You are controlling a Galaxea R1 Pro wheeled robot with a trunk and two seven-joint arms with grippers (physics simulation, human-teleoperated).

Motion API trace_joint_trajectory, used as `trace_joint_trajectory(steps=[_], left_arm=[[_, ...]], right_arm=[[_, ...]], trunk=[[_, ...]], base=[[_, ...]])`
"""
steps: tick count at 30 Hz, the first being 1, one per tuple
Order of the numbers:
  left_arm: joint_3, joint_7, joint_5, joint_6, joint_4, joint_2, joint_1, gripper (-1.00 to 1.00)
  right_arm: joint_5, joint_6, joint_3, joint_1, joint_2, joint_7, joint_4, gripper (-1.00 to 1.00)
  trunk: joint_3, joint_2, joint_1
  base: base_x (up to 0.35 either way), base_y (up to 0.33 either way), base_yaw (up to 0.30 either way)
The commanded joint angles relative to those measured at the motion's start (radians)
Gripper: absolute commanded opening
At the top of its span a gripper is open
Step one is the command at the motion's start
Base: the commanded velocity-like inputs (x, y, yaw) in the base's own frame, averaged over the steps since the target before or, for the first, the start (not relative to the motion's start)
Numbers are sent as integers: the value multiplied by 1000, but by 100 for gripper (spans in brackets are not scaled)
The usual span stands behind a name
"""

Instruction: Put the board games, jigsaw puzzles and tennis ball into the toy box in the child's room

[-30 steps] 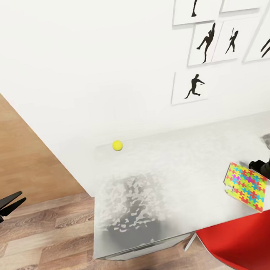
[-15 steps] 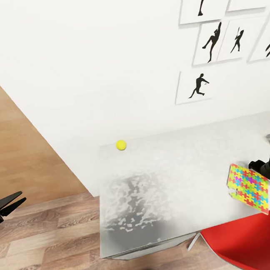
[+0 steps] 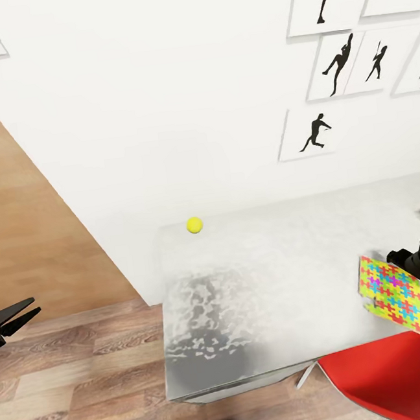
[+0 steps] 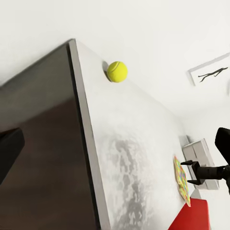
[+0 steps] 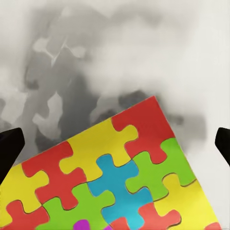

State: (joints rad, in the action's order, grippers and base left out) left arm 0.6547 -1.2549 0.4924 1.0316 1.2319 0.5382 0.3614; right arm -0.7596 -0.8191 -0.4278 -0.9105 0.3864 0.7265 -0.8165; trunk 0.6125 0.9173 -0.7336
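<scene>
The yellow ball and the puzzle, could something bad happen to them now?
Maybe. The tennis ball sits at the table's far corner by the wall, near the edge, so a nudge might roll it off. The jigsaw puzzle lies close to the front edge above the red chair; the right gripper, jaws open above it, could push it over.

Table top (image 3: 276, 274) showing mottled grey-white, stone-like, faintly glossy. Jigsaw puzzle (image 3: 392, 293) looking smooth, bright, card-like. Tennis ball (image 3: 194, 225) appearing matt, fuzzy. Floor (image 3: 73, 382) reading as wood-grain plank. Chair seat (image 3: 393, 385) looking smooth red plastic.
</scene>
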Motion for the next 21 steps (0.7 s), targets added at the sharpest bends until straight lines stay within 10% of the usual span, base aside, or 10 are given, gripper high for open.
trace_joint_trajectory(steps=[1, 21], left_arm=[[0, -2, 2, 7, 0, 0, 1, 100], [1, -3, 2, 7, 0, 0, 1, 100]], right_arm=[[-10, -2, 0, -1, 0, 10, -1, 100], [-15, -3, 0, -1, 2, 10, -1, 100]], trunk=[[1, 1, 0], [1, 1, 0]], base=[[-38, 26, 0], [-117, 81, 0]])
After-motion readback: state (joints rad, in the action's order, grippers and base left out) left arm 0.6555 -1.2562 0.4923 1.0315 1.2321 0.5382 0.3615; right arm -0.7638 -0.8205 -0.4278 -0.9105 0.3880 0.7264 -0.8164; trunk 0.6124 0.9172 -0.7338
